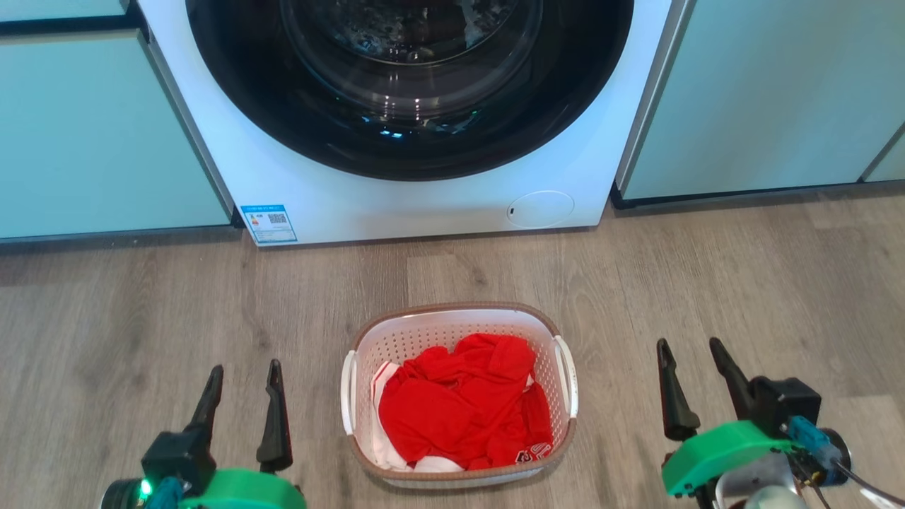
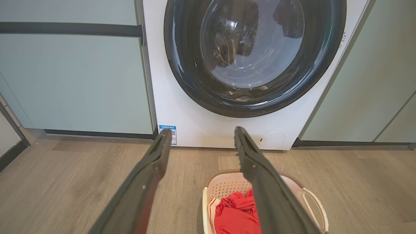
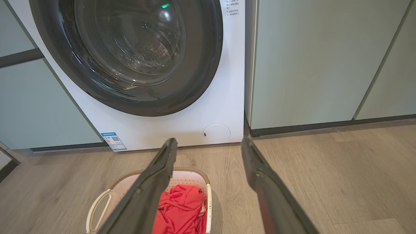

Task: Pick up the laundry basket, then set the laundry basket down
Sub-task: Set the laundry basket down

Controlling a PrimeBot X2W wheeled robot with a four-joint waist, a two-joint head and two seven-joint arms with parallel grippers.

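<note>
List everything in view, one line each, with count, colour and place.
laundry basket: one, white with a brown rim, on the floor in front of the washer
clothing: a red heap with some white, count unclear, inside the basket
washer: one, white with a dark round door, between the cabinets
label: one, blue, on the washer's lower left corner
round cover: one, white, on the washer's lower right
cabinet fronts: several, pale green, on both sides of the washer
floor: wood-look, grey-brown
left gripper: one, dark fingers, open, left of the basket
right gripper: one, dark fingers, open, right of the basket
</note>
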